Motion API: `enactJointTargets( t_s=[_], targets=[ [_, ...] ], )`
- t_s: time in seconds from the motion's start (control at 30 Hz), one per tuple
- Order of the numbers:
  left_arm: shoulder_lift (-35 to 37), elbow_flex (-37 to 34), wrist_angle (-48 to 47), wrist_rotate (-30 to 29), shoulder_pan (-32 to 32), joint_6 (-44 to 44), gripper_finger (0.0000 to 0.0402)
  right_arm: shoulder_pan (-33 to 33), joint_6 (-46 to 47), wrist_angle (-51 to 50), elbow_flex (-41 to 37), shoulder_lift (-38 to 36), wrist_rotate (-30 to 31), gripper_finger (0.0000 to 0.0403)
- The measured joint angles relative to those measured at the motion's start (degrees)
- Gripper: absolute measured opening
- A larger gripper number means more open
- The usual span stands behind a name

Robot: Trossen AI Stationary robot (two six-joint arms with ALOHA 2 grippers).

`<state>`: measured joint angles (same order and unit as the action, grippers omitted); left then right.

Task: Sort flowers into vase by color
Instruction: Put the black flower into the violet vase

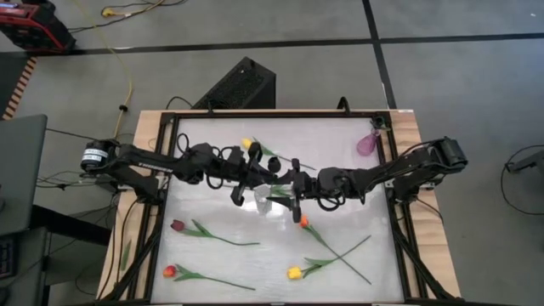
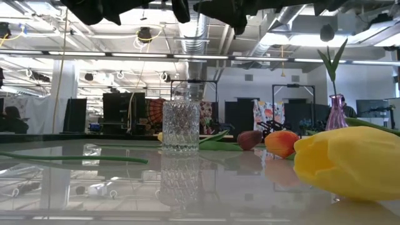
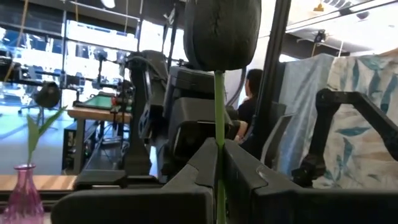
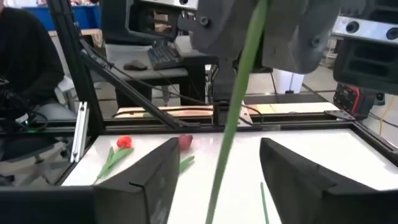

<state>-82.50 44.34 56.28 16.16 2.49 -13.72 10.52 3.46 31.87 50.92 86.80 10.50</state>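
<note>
My left gripper (image 1: 252, 174) (image 3: 219, 152) hovers over the table's middle, shut on a tulip's green stem. A black head (image 1: 246, 143) sits beside it in the high view; in the left wrist view the head (image 3: 222, 31) looks dark against the light. My right gripper (image 1: 294, 184) (image 4: 217, 165) faces it, open, one finger on either side of that stem (image 4: 233, 112) without touching it. A clear glass vase (image 1: 263, 201) (image 2: 180, 125) stands below both grippers. A pink vase (image 1: 367, 143) (image 2: 336, 114) in the far right corner holds a green stem. My left gripper pinches the tulip's thin stem (image 3: 219, 118) between its two fingers, coming level from the table's left and lying across it. The stem rises past the fingers to the head. The flower is lifted clear of the table.
Lying on the table's near half are a maroon tulip (image 1: 177, 225), a red one (image 1: 168, 272), a yellow one (image 1: 294, 273) (image 2: 350, 162) and an orange one (image 1: 303, 222) (image 2: 281, 142), stems crossing at the near right. A person sits beyond the table (image 4: 25, 68).
</note>
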Motion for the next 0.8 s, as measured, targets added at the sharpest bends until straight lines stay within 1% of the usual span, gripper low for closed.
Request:
enactJointTargets(
  t_s=[0.07, 0.17, 0.3, 0.37, 0.4, 0.47, 0.57, 0.63, 0.7, 0.8],
  targets=[
    [0.0, 0.0, -0.2, 0.0, 0.1, 0.0, 0.0000, 0.0, 0.0, -0.3, 0.0, 0.0, 0.0, 0.0208],
    [0.0, 0.0, -0.4, 0.1, 0.0, 0.0, 0.0000, 0.0, 0.0, -1.2, 0.0, 0.0, 0.0, 0.0155],
    [0.0, 0.0, -1.1, 0.1, 0.0, -0.5, 0.0002, -0.1, 0.1, -2.9, 0.0, 0.0, 0.0, 0.0067],
    [0.0, 0.0, -2.2, 0.3, 0.3, -0.9, 0.0012, 0.1, 0.0, -3.8, 0.0, 0.0, 0.1, 0.0026],
    [0.0, 0.0, -2.7, 1.1, 0.5, -1.4, 0.0021, 0.3, -0.3, -4.1, 0.0, 0.0, 0.1, 0.0019],
    [0.0, 0.0, -3.4, 3.6, 1.0, -3.0, 0.0044, 0.7, -0.2, -4.2, 0.0, 0.0, 0.8, 0.0021],
    [0.2, 0.0, -4.7, 8.7, 2.3, -5.2, 0.0087, 1.2, 1.0, -4.7, 0.0, -0.1, 1.3, 0.0025],
    [1.4, -0.1, -7.6, 12.1, 3.3, -5.9, 0.0117, 2.0, 1.0, -5.8, 0.0, -0.1, 1.3, 0.0021],
    [3.3, -0.1, -12.4, 14.4, 4.5, -5.6, 0.0143, 3.0, 1.0, -8.4, -0.1, -1.0, 1.6, 0.0019],
    [7.0, -0.1, -23.8, 15.6, 6.6, -5.4, 0.0170, 5.0, 2.4, -13.7, -0.1, -4.0, 2.4, 0.0019]
  ],
)
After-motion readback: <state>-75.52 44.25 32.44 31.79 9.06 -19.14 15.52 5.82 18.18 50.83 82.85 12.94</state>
